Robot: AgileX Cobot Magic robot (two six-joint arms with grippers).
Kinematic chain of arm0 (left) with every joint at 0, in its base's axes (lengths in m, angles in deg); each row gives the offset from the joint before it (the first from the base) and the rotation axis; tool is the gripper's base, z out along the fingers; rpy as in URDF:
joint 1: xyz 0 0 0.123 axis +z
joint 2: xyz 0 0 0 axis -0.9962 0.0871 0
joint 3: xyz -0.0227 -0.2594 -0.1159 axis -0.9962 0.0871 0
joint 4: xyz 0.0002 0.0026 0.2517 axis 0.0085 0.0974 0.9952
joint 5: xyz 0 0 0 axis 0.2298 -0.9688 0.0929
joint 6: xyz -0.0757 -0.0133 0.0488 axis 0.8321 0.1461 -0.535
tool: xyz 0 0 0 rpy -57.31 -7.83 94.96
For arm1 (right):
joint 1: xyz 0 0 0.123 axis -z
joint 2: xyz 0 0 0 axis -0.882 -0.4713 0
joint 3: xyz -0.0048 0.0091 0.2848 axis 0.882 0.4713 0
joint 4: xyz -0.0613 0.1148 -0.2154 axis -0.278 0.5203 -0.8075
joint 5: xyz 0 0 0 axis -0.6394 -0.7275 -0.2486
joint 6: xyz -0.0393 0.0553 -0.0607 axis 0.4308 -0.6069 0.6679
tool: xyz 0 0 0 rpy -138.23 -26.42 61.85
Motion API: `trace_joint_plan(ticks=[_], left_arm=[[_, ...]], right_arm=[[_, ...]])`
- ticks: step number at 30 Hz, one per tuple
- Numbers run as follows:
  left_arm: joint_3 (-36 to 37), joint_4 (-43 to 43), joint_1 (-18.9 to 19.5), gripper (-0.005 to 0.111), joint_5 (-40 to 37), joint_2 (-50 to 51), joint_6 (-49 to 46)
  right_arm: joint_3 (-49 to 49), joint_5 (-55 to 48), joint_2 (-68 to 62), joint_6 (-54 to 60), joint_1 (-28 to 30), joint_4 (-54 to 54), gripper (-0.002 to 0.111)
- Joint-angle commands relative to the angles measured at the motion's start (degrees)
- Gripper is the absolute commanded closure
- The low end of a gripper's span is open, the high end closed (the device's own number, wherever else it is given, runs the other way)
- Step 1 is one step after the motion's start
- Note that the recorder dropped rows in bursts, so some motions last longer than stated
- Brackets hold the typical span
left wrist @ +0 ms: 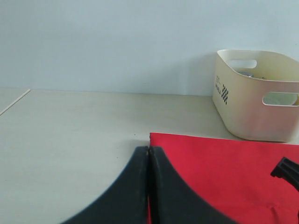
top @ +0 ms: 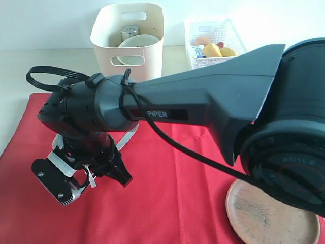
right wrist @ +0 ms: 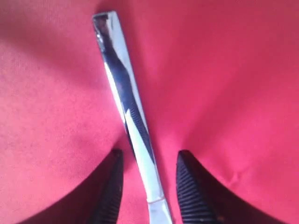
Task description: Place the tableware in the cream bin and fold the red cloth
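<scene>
Right gripper: jaws spread, one ribbed pad on each side of the silver knife. A strip of red shows on both sides, so you're not clamped on it. The knife lies flat on the red cloth, its long axis running out between the fingers.

Left gripper: fingers pressed together, held well above the table, with the cloth's corner in view ahead.

Writing:
- "PIPER" is on the right arm, which reaches across the middle to the left part of the cloth.
- The joint housing carries raised letters that read roughly "AGILE"; the rest is too faint.
- The cream bin has a black checker mark and small print on its end wall, too small to read.

A black cable runs along the arm.

The bin stands on the table beyond the cloth's far edge, with the steel cup and the pale bowl inside. Just beside it is the white lattice basket, holding yellow and orange food. The round brown wooden plate is on the cloth, near right, partly hidden by the joint.

The table is pale cream and matte. The wall is plain and bluish-white.
</scene>
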Motion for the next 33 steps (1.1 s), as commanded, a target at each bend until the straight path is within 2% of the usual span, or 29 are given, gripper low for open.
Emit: trace_joint_plan(ticks=[1,4,7,25,33], left_arm=[[0.0,0.0,-0.3,0.104,-0.2,-0.3,0.0],[0.0,0.0,-0.3,0.104,-0.2,-0.3,0.0],[0.0,0.0,-0.3,0.104,-0.2,-0.3,0.0],[0.0,0.0,-0.3,0.104,-0.2,-0.3,0.0],[0.0,0.0,-0.3,0.104,-0.2,-0.3,0.0]], right_arm=[[0.0,-0.6,-0.7,0.3,0.1,-0.7,0.074],[0.0,-1.0,-0.7,0.3,0.1,-0.7,0.088],[0.0,-1.3,-0.7,0.3,0.1,-0.5,0.109],[0.0,-0.9,0.7,0.2,0.1,-0.6,0.108],[0.0,1.8,0.7,-10.6,0.1,-1.1,0.108]])
